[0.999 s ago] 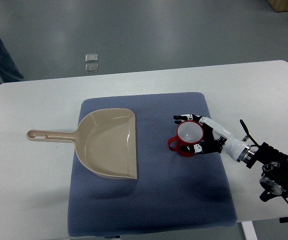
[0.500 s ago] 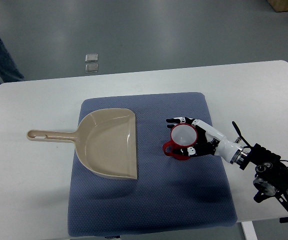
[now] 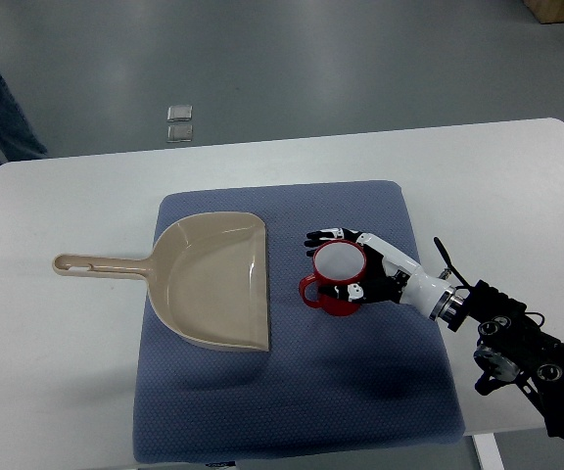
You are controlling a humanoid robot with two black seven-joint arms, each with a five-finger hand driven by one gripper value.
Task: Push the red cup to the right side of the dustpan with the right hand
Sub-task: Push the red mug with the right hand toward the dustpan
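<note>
Item: red ceramic cup with white inside, upright on blue cushioned mat, just right of beige plastic dustpan, handle pointing left. My right hand cups its right side, fingers curled round it; dustpan lies leftward.

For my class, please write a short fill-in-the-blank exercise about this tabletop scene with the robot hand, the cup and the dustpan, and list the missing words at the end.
1. The red cup stands on a blue ____ that lies on the white table.
2. The right hand is cupped around the cup, whose inside is ____ in colour.
3. The beige dustpan has its handle pointing toward the picture's ____ edge.
4. The cup stands to the ____ of the dustpan's open edge, not touching it.

Missing words: mat; white; left; right
</note>
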